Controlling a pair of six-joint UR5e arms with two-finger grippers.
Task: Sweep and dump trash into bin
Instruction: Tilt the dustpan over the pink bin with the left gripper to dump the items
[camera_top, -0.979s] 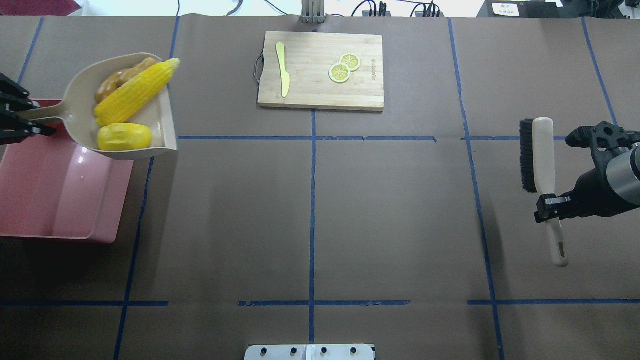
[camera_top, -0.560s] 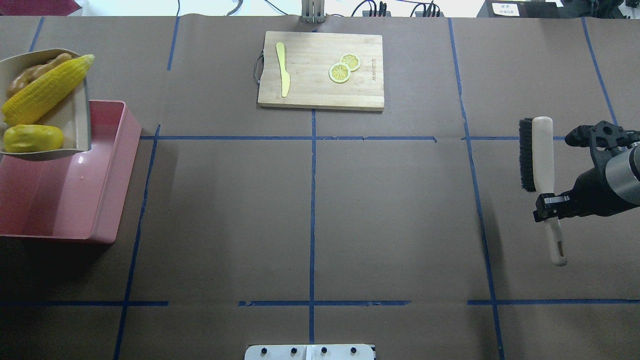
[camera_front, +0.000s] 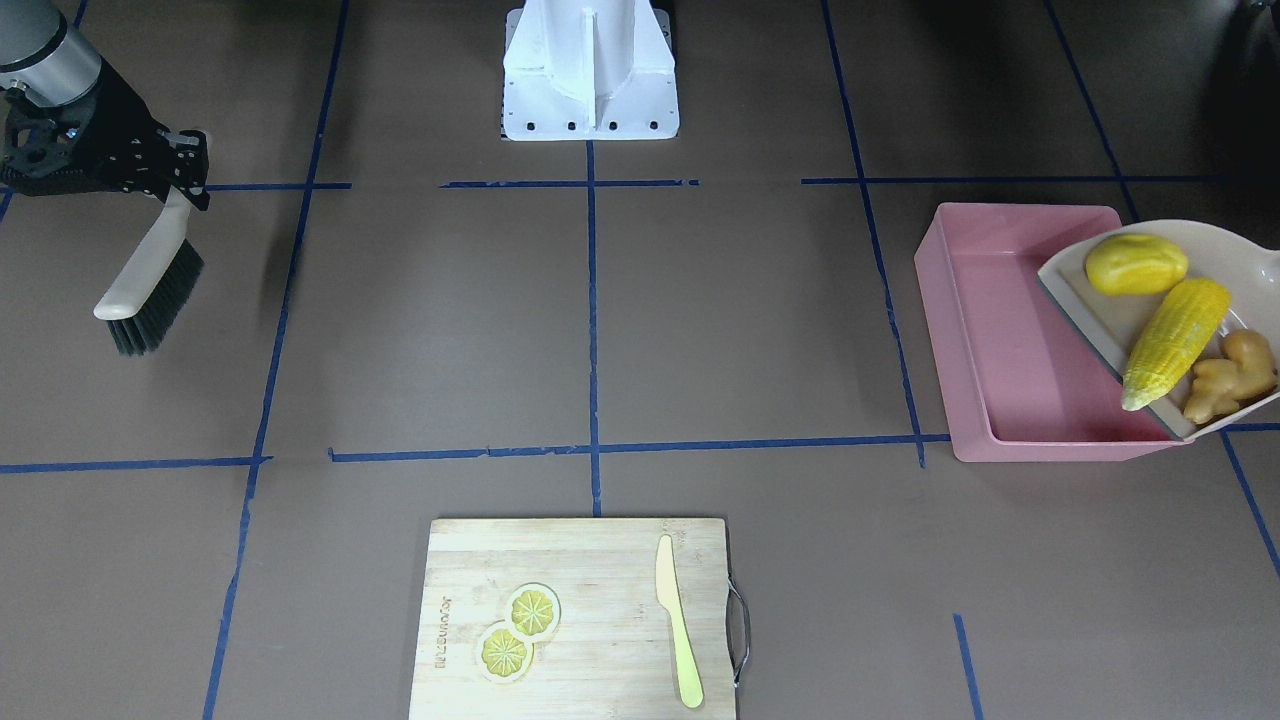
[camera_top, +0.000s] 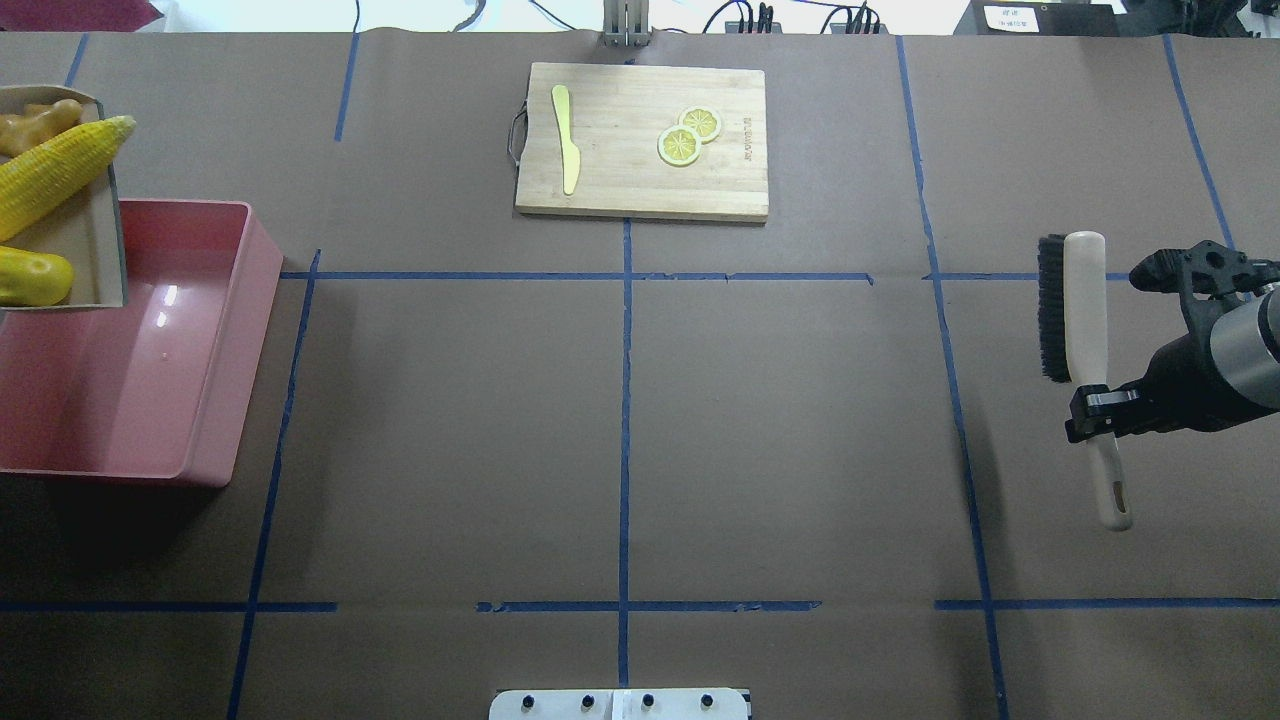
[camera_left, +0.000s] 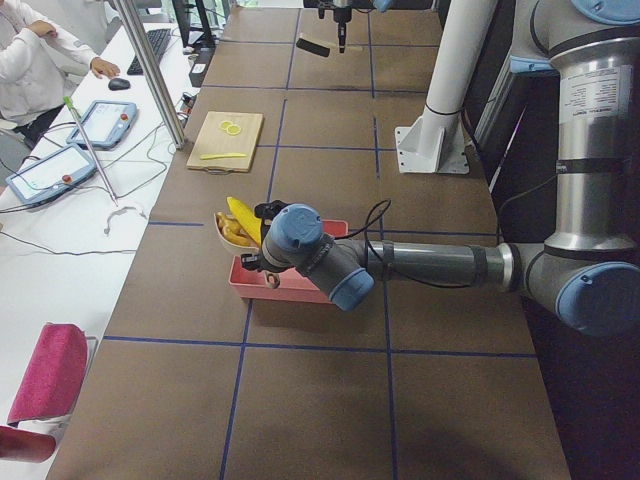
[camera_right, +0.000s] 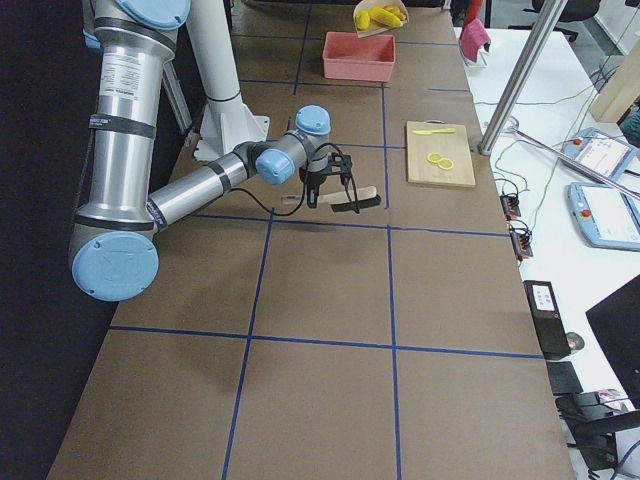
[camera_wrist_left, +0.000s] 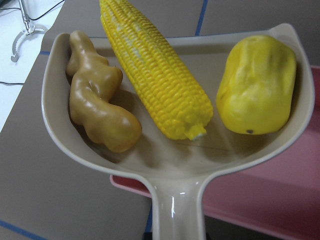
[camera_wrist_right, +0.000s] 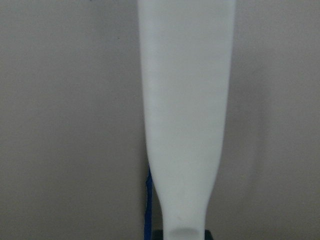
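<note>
- trash: corn (camera_wrist_left: 155, 70), potato (camera_wrist_left: 257, 85), ginger (camera_wrist_left: 97, 97) lie in dustpan (camera_wrist_left: 175, 170) over bin (camera_front: 1000, 330), just ahead of left gripper (camera_left: 258, 258)
- left gripper's grip: on dustpan handle
- right gripper (camera_top: 1095, 415) clamped on brush (camera_top: 1085, 300), well apart

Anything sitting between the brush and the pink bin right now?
No. In the overhead view, the table between the brush and bin holds only blue tape lines; the cutting board lies farther back, off that line.
</note>
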